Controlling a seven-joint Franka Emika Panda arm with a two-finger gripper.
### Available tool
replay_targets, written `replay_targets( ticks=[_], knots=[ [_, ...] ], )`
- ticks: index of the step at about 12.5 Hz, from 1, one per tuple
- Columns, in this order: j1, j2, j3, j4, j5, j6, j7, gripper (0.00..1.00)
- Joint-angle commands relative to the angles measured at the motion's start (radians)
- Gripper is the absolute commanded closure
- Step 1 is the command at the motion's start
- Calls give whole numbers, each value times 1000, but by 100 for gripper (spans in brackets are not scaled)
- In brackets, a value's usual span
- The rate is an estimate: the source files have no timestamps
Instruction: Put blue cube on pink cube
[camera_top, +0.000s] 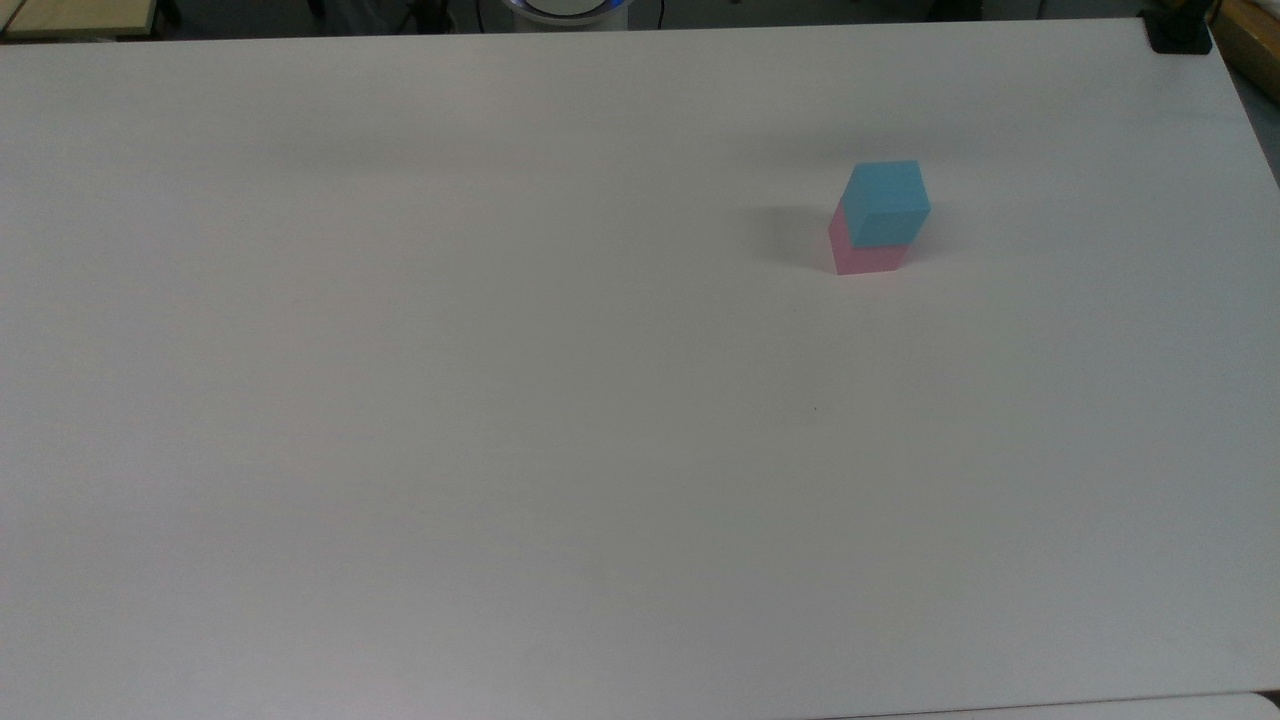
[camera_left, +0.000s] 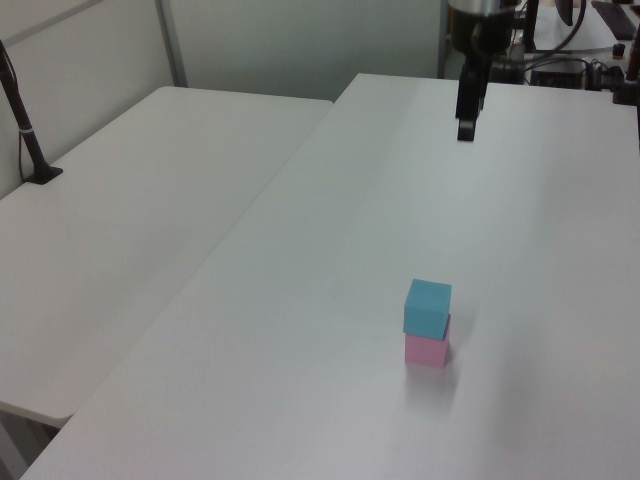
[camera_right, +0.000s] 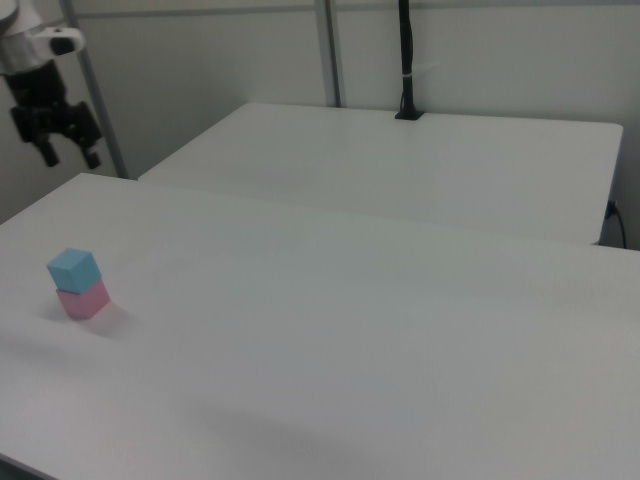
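Observation:
The blue cube (camera_top: 884, 203) rests on top of the pink cube (camera_top: 866, 256) on the white table (camera_top: 500, 400), turned slightly against it. The same stack stands in the left view as blue cube (camera_left: 428, 305) over pink cube (camera_left: 427, 350), and in the right view as blue cube (camera_right: 73, 269) over pink cube (camera_right: 84, 299). My gripper (camera_right: 70, 157) hangs high above the table, well clear of the stack, open with nothing between its fingers. In the left view the gripper (camera_left: 466, 128) is far up behind the stack.
A second white table (camera_left: 140, 200) stands beside this one. A black post (camera_right: 405, 60) is clamped at its far edge. A dark clamp (camera_top: 1178, 32) sits at the top view's upper right corner of the table.

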Motion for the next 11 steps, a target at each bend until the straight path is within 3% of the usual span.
replay_targets(
  ticks=[1,3,6,11],
  knots=[
    [-207,-22,0,-6,17,-27,-185,0],
    [-357,-57,2,-6,46,-75,-314,0],
    [-457,-74,5,-18,34,-90,-329,0],
    [-467,-57,6,-24,39,-83,-329,0]
  ],
)
